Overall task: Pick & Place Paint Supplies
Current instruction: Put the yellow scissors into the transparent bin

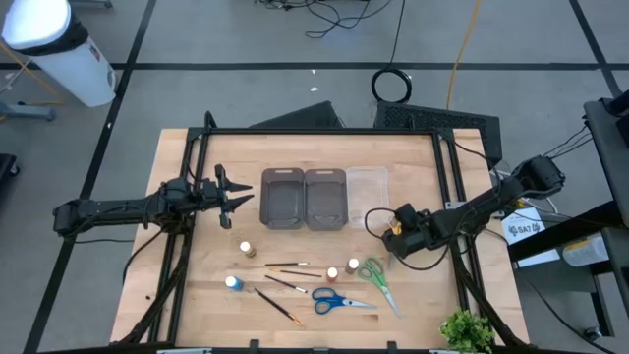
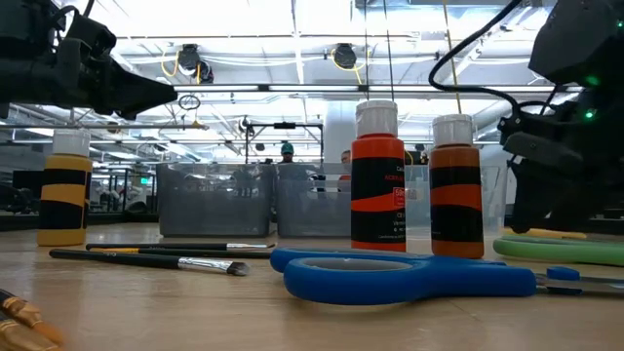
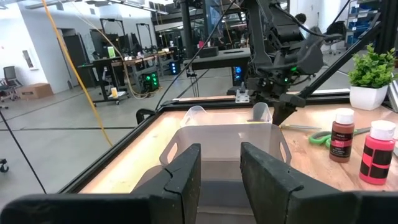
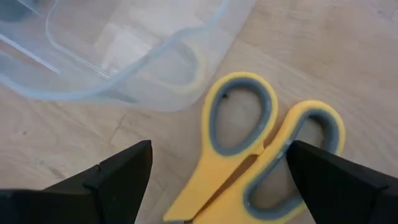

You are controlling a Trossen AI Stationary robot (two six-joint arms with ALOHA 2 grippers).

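The right gripper (image 4: pixel 217 180) hangs low over the table at the right-centre of the overhead frame, its two dark fingers (image 4: pixel 118 177) spread wide with nothing between them but the yellow-handled scissors with grey-lined loops (image 4: pixel 264 146) lying flat on the wood below. These scissors lie just beside the rounded corner of the clear plastic rectangular tray (image 4: pixel 124 56), apart from it.

The left gripper (image 1: pixel 239 195) hovers at the left-centre of the overhead frame, just left of the trays, its fingers (image 3: pixel 180 180) set to a narrow gap and holding nothing.

Three trays stand in a row at the middle of the table: two grey plastic trays (image 1: pixel 283 197) and the clear one at the right end.

Below them lie the remaining supplies. Four small paint bottles with white caps stand upright: a brown one (image 1: pixel 246 250), a blue one (image 1: pixel 233 283), an orange-red one (image 1: pixel 332 272) and one with a white top (image 1: pixel 353 264) whose colour I cannot tell from above. In the table-level frame the orange-red bottle (image 2: pixel 378 175) and a darker orange bottle (image 2: pixel 456 185) stand side by side. I count four thin dark-handled brushes (image 1: pixel 285 265) scattered between the bottles. Scissors number three: the yellow pair, a green-handled pair (image 1: pixel 373 273) at lower right, and a blue-handled pair (image 1: pixel 332 300) just left of it.
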